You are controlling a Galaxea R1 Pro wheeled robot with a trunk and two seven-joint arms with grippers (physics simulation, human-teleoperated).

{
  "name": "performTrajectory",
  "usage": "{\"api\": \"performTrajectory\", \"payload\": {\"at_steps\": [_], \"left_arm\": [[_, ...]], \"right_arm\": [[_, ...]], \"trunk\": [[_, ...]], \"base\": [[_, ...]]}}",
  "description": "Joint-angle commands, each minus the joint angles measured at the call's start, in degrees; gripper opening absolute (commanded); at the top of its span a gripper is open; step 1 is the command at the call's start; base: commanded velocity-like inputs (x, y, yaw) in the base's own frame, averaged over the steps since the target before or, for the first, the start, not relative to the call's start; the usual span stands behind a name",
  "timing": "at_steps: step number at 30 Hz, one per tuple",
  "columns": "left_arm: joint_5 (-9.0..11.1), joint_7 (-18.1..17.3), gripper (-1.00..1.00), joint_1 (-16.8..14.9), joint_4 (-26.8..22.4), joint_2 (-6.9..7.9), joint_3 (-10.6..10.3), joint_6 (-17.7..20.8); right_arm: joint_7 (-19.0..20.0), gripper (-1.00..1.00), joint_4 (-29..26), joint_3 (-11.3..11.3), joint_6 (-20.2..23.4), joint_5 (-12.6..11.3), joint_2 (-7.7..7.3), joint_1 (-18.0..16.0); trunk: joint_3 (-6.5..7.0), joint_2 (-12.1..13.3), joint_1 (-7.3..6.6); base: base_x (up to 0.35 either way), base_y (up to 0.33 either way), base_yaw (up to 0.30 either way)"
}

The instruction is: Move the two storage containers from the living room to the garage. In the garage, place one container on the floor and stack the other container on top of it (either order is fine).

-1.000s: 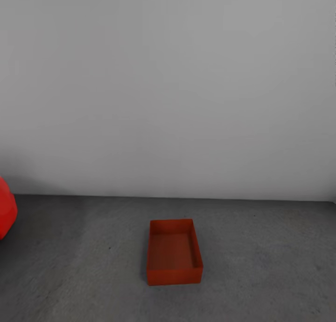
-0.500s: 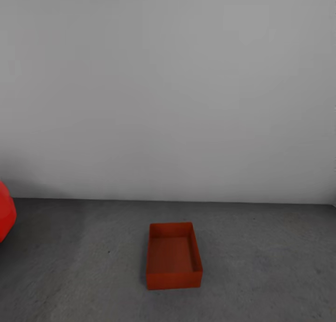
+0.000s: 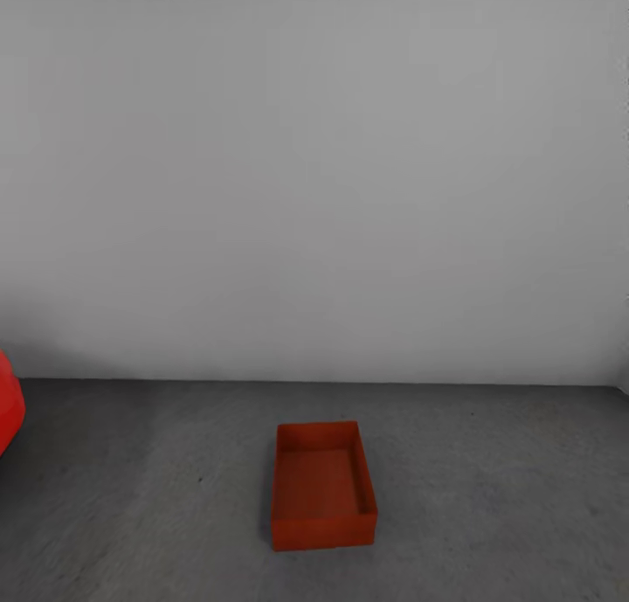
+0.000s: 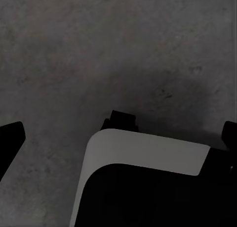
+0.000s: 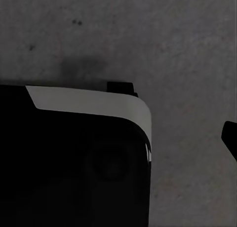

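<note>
- One bin (image 3: 322, 486) stands upright on the floor (image 3: 489, 497) in the head view, set low and near the middle, open side up.
- The bin sits well clear of the wall (image 3: 314, 174) behind it, with bare concrete on all sides.
- Inside the bin: the bottom and the inner walls show, orange-red, with nothing lying in it.
- The bin's long sides run roughly away from the camera; its near wall faces the viewer.
- A rounded red shape (image 3: 7, 401) shows at the left edge of the head view, near the foot of the wall; it is cut off by the frame, probably part of a car.
- Left wrist view: speckled grey floor (image 4: 98, 49) below, with a black and pale grey part of the robot's body (image 4: 148, 182) in the foreground.
- Left gripper: a dark finger (image 4: 10, 140) shows at one edge and another dark piece at the opposite edge, set wide apart, with nothing between them. The jaws stand apart.
- Right wrist view: the same grey floor (image 5: 187, 49), and a black and pale grey body part (image 5: 74, 158) covering much of the frame.
- Right gripper: one dark fingertip (image 5: 230, 135) shows at the edge. Whether the jaws are apart or closed cannot be told.
</note>
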Motion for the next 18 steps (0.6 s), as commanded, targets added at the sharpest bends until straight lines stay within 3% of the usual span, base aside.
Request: {"api": "performTrajectory", "payload": {"at_steps": [1, 7, 18], "left_arm": [[0.3, 0.1, 1.00, 0.0, 0.0, -0.01, -0.1, -0.2], [0.3, 0.1, 1.00, 0.0, 0.0, -0.08, -0.1, -0.2], [0.1, 0.1, 1.00, 0.0, 0.0, 0.02, 0.0, -0.2]], "right_arm": [[-0.1, 1.00, 0.0, 0.5, -0.2, -0.4, 0.00, 0.0], [-0.1, 1.00, 0.0, 0.5, -0.1, -0.4, -0.30, 0.0], [-0.2, 1.00, 0.0, 0.5, -1.0, -0.5, -0.42, 0.0]], "trunk": [[0.04, 0.0, 0.00], [0.45, 0.0, 0.00], [0.53, 0.0, 0.00]], "base": [[0.000, 0.000, -0.006], [0.000, 0.000, -0.102], [0.000, 0.000, -0.268]]}}
